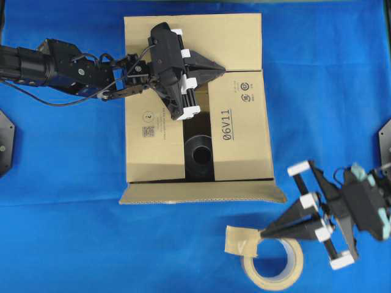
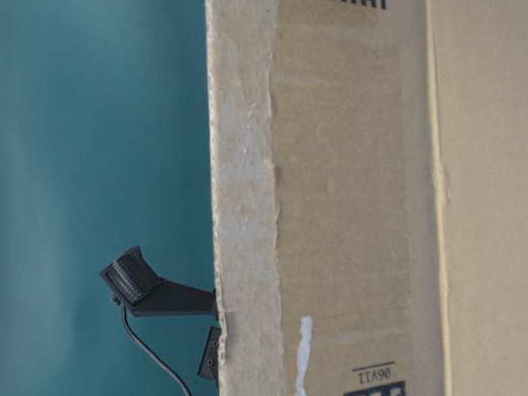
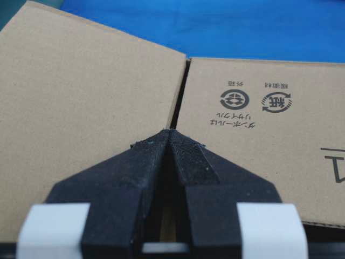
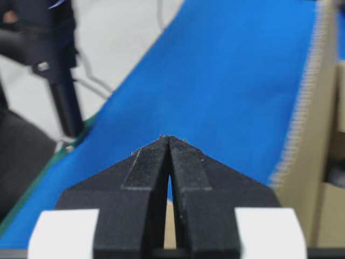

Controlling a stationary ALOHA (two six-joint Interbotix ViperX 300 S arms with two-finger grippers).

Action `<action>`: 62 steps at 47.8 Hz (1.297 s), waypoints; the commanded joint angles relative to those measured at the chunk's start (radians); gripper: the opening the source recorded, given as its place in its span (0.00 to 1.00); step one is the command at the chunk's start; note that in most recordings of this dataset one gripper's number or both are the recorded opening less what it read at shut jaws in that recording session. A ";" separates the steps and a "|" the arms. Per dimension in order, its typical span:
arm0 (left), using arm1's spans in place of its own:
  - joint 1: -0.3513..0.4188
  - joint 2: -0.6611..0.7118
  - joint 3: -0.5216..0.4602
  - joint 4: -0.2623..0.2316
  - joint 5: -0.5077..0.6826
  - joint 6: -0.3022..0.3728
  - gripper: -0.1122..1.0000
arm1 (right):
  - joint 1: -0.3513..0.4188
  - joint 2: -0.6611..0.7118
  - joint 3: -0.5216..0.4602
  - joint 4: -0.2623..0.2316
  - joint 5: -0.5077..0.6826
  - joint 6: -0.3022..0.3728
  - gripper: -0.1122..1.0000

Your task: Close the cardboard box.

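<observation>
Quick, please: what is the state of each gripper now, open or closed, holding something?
Left gripper: closed, empty, over the cardboard box.
Right gripper: closed, empty, above the tape roll.

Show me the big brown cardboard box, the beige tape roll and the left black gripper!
big brown cardboard box (image 1: pixel 241 131): overhead view, on its printed flap.
beige tape roll (image 1: pixel 295 262): overhead view, on its ring's right side.
left black gripper (image 1: pixel 221 70): overhead view, at its closed fingertips.

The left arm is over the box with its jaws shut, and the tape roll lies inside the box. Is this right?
Not quite. The tape roll lies on the blue cloth outside the box, near the right gripper, as the overhead view shows. The left gripper is shut over the box.
</observation>
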 commanded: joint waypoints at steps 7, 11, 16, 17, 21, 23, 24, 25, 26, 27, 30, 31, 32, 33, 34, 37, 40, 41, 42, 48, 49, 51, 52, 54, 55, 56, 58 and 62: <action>-0.005 -0.018 -0.003 0.002 -0.008 -0.002 0.10 | -0.095 -0.071 0.032 0.003 -0.002 0.002 0.10; -0.008 -0.018 -0.003 0.000 -0.009 -0.002 0.10 | -0.138 -0.091 0.048 0.003 -0.002 0.002 0.10; -0.009 -0.018 -0.003 0.002 -0.009 -0.002 0.10 | -0.204 -0.097 0.067 0.015 -0.002 0.003 0.10; -0.011 -0.018 -0.003 0.002 -0.009 -0.002 0.10 | -0.216 -0.095 0.071 0.020 -0.002 0.003 0.10; -0.012 -0.018 -0.002 0.002 -0.011 -0.002 0.10 | -0.267 -0.080 0.084 0.041 -0.002 0.005 0.10; -0.012 -0.018 -0.002 0.002 -0.011 -0.002 0.10 | -0.288 -0.066 0.091 0.054 -0.002 0.005 0.10; -0.012 -0.018 -0.002 0.000 -0.011 -0.002 0.10 | -0.298 -0.058 0.094 0.060 0.000 0.005 0.10; -0.012 -0.018 -0.003 0.000 -0.011 -0.002 0.10 | -0.310 -0.048 0.100 0.069 -0.002 0.005 0.10; -0.012 -0.018 -0.002 0.000 -0.009 -0.002 0.10 | -0.318 -0.038 0.103 0.071 -0.002 0.005 0.10; -0.012 -0.018 -0.003 0.000 -0.011 -0.002 0.10 | -0.322 -0.031 0.104 0.074 -0.002 0.005 0.10; -0.012 -0.018 -0.003 0.002 -0.011 -0.002 0.10 | -0.333 -0.005 0.107 0.078 -0.002 0.005 0.10; -0.012 -0.018 -0.003 0.000 -0.011 -0.002 0.10 | -0.334 0.003 0.109 0.078 -0.002 0.005 0.10; -0.012 -0.018 -0.003 0.000 -0.009 -0.002 0.10 | -0.336 0.011 0.107 0.080 -0.002 0.006 0.10; -0.012 -0.018 -0.003 0.000 -0.011 -0.002 0.10 | -0.334 0.021 0.106 0.081 -0.002 0.006 0.10; -0.012 -0.018 -0.005 0.000 -0.009 -0.002 0.10 | -0.336 0.034 0.104 0.084 -0.002 0.006 0.10; -0.012 -0.018 -0.005 0.002 -0.011 -0.002 0.10 | -0.336 0.055 0.101 0.089 -0.002 0.009 0.10; -0.012 -0.018 -0.006 0.002 -0.011 -0.002 0.10 | -0.336 0.071 0.100 0.095 -0.002 0.009 0.10; -0.012 -0.018 -0.008 0.000 -0.009 -0.002 0.10 | -0.336 0.075 0.100 0.098 -0.002 0.009 0.10; -0.012 -0.020 -0.008 0.000 -0.011 -0.002 0.10 | -0.336 0.080 0.100 0.101 0.000 0.009 0.10; -0.012 -0.020 -0.009 0.000 -0.011 -0.003 0.10 | -0.334 0.089 0.100 0.117 0.002 0.009 0.10; -0.012 -0.021 -0.008 0.000 -0.011 -0.003 0.10 | -0.336 0.087 0.100 0.117 0.003 0.009 0.10; -0.014 -0.023 -0.009 0.000 -0.011 -0.003 0.10 | -0.336 0.086 0.100 0.118 0.003 0.009 0.10; -0.014 -0.025 -0.009 0.000 -0.009 -0.005 0.10 | -0.336 0.086 0.100 0.118 0.003 0.009 0.10; -0.014 -0.028 -0.009 0.000 -0.009 -0.006 0.10 | -0.336 0.086 0.098 0.118 0.003 0.009 0.10; -0.014 -0.029 -0.009 0.002 -0.009 -0.008 0.10 | -0.336 0.086 0.098 0.118 0.003 0.009 0.10; -0.014 -0.035 -0.009 0.000 -0.008 -0.012 0.10 | -0.336 0.086 0.098 0.118 0.003 0.009 0.10; -0.014 -0.044 -0.009 0.000 -0.006 -0.018 0.10 | -0.334 0.086 0.097 0.118 0.003 0.009 0.10; -0.018 -0.078 -0.011 0.000 -0.002 -0.021 0.10 | -0.336 0.086 0.095 0.118 0.003 0.009 0.10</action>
